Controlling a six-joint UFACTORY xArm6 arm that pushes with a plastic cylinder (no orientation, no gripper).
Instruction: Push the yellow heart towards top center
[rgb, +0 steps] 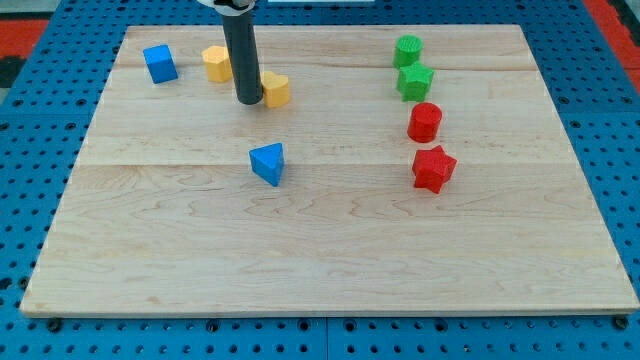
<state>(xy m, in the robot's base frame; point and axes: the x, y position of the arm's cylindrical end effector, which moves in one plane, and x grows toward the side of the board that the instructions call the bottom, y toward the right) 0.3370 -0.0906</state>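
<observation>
Blue triangle (267, 163): mid-bench. Yellow heart (275, 89): upper left of top center, tip (248, 101) touching its left. No jaws fitted; push unfinished.

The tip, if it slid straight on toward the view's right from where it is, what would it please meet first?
Most likely the yellow heart, which sits right beside my tip on that side, seemingly touching or nearly so.
</observation>
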